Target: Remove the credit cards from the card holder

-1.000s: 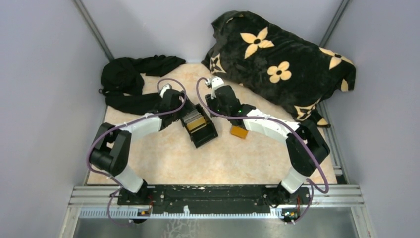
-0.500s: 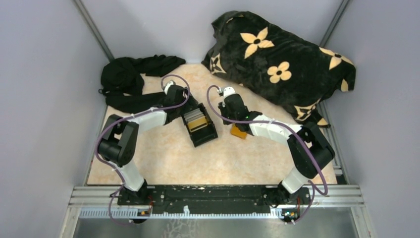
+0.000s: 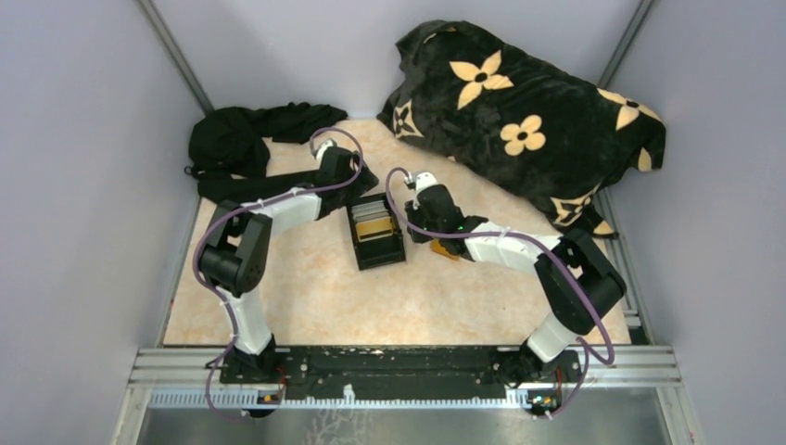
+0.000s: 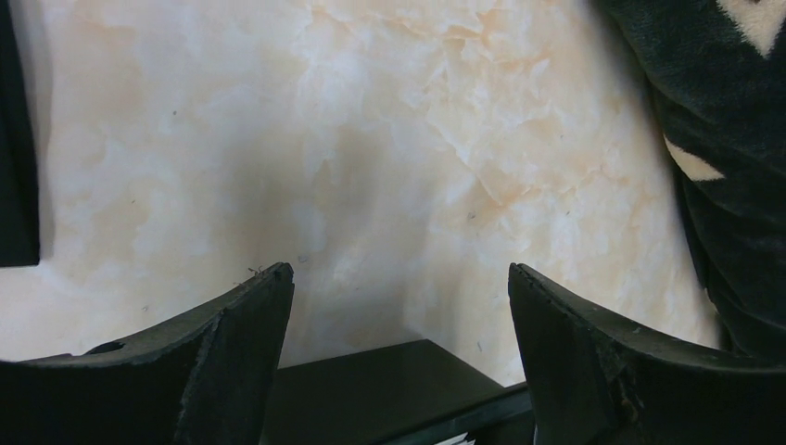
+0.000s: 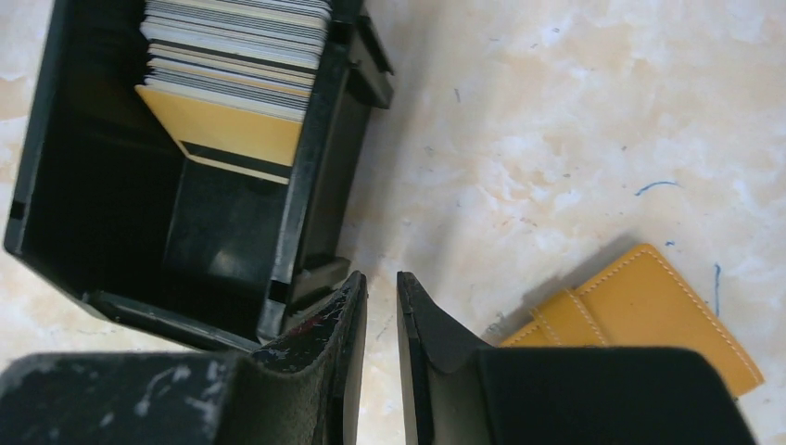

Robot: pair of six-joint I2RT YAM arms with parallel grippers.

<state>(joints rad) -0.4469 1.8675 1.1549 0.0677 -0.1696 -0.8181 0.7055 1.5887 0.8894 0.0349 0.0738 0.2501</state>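
- Right gripper (image 5: pixel 381 320) has narrowed to a slit, gripping nothing, beside the black open-topped box (image 5: pixel 56 167) — silvery plastic credit cards (image 5: pixel 236 42) stacked inside
- Flat orange-tan leather card holder (image 5: pixel 649 306) lies on the marbled surface (image 5: pixel 556 120)
- Left gripper (image 4: pixel 400 315) is at the box's far end, jaws wide apart

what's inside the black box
A stack of cards standing at one end of the black box, a yellow card in front. The cards behind show only edges.

no readable text, labels, brands or numbers anywhere

We are seeing the cards (image 5: pixel 236 46) standing in the box (image 3: pixel 375 248) mid-table, the card holder (image 5: pixel 640 311) lying just right.
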